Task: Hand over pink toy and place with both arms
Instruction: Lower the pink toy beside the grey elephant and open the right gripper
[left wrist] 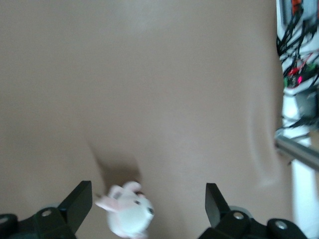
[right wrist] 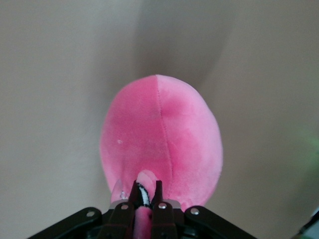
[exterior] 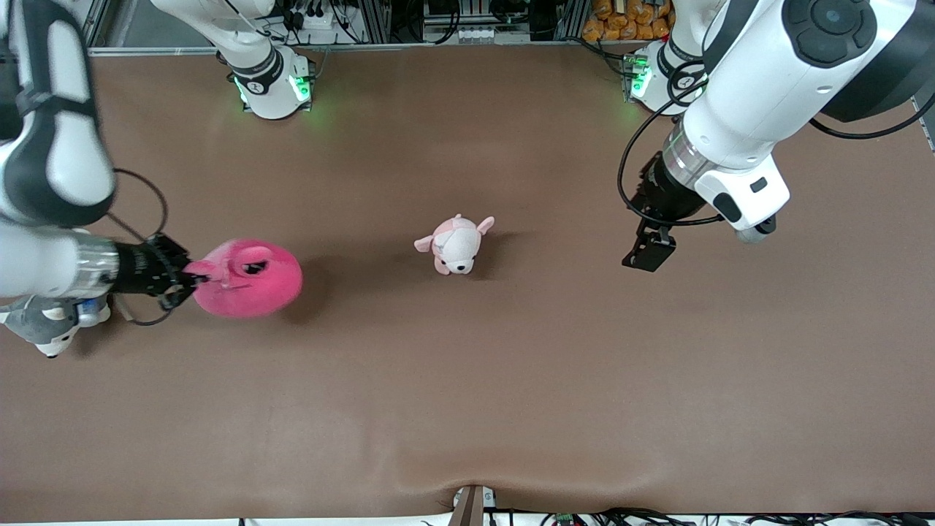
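The pink toy [exterior: 248, 279], a round hot-pink plush with dark eyes, hangs well above the table toward the right arm's end. My right gripper [exterior: 181, 281] is shut on a small protruding part of it. In the right wrist view the fingers pinch that pink nub, at my right gripper [right wrist: 147, 185], with the pink toy [right wrist: 159, 139] bulging out past them. My left gripper [exterior: 649, 252] hovers over the table toward the left arm's end. It [left wrist: 148, 194] is open and holds nothing.
A small pale pink-and-white puppy plush [exterior: 456, 245] lies mid-table between the two grippers and shows in the left wrist view [left wrist: 127, 215] past the open fingers. A grey-and-white plush [exterior: 45, 329] lies under the right arm's wrist. Cables run along the table's edge [left wrist: 299, 74].
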Action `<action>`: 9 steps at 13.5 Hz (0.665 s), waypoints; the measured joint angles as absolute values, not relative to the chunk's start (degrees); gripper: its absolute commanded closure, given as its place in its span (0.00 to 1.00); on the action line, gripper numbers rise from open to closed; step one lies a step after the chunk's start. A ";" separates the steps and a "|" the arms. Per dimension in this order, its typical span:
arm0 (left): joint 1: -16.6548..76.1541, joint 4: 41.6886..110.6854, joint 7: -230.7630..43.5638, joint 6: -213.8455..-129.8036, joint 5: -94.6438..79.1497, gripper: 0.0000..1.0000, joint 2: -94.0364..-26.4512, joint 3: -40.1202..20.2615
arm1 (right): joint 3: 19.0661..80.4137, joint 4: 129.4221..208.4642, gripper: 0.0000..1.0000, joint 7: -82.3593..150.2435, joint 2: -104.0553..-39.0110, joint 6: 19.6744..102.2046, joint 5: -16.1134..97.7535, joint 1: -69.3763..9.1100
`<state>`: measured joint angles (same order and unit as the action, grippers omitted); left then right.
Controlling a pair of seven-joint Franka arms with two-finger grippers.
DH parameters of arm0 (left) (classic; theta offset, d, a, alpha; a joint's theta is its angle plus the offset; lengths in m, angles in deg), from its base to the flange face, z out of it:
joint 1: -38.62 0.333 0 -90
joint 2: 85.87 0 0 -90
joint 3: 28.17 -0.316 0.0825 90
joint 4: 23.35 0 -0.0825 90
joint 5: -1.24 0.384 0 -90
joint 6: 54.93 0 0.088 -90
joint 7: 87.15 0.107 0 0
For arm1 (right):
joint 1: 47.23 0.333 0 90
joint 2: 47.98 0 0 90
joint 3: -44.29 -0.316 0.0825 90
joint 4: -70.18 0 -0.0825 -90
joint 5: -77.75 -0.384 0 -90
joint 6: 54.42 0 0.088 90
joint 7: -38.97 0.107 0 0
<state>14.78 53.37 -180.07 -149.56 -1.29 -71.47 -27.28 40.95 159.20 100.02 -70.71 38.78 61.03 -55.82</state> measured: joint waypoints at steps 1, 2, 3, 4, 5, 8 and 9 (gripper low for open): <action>15.55 53.38 -172.94 -147.65 -0.83 0.00 -71.47 -27.36 | 40.94 160.50 1.00 96.17 -71.76 38.79 60.80 -57.81; 17.05 53.37 -164.71 -145.34 -0.62 0.00 -71.51 -27.37 | 40.93 161.99 1.00 92.54 -72.71 38.90 60.73 -59.24; 19.04 53.36 -156.19 -143.30 -0.57 0.00 -71.67 -27.39 | 40.91 163.46 1.00 89.58 -73.70 39.33 60.71 -60.09; 21.30 53.36 -147.64 -141.59 -0.56 0.00 -72.01 -27.39 | 40.90 164.53 1.00 87.62 -74.88 39.89 60.71 -60.78; 23.53 53.36 -139.38 -140.16 -0.56 0.00 -72.52 -27.41 | 40.88 165.03 0.53 86.26 -76.16 40.44 60.71 -61.56; 29.14 54.51 -120.29 -138.27 -0.56 0.00 -75.66 -27.54 | 40.86 164.69 0.00 82.68 -78.29 40.66 60.65 -63.57; 30.01 55.66 -117.72 -138.27 -0.56 0.00 -77.21 -27.54 | 40.79 163.40 0.00 82.36 -78.25 40.17 60.54 -63.66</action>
<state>30.01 55.66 -117.72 -138.27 -0.56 -77.21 -27.54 40.79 163.40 82.36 -78.25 40.17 60.54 -63.66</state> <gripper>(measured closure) 0.000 0.665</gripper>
